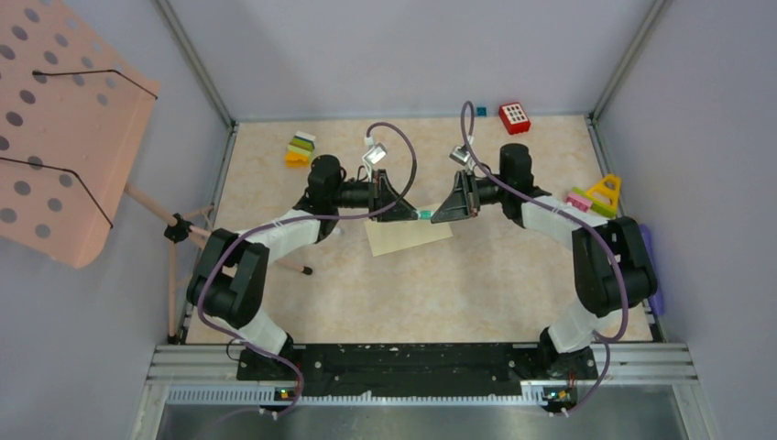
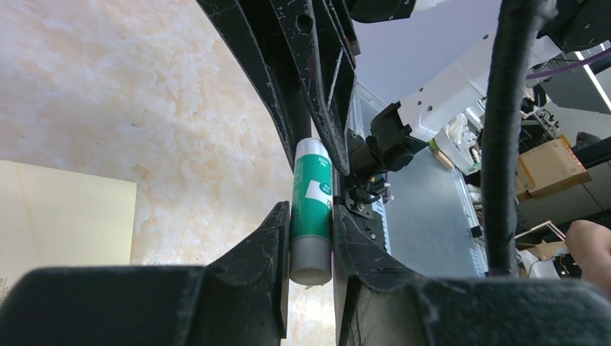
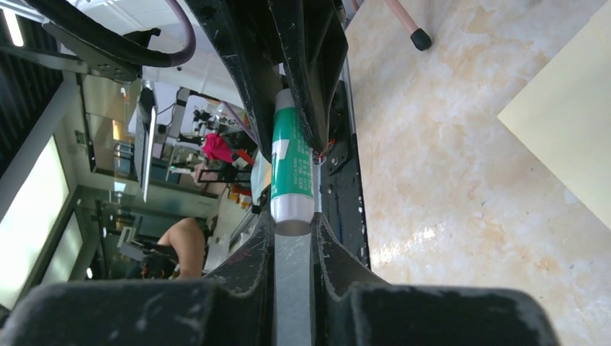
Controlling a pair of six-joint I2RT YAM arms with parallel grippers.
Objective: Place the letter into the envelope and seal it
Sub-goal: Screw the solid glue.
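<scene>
From above, the left gripper and right gripper are meeting tip to tip, the left one clenching one end of a green glue stick. The envelope is lying flat on the table just beneath the jaws.

In the left wrist view, the left fingers are pinching the stick's grey end, with the envelope lying off to the left of the jaws.

In the right wrist view, the right fingers are closing beside the stick's pale end, with the envelope showing off to the right of the jaws.
</scene>
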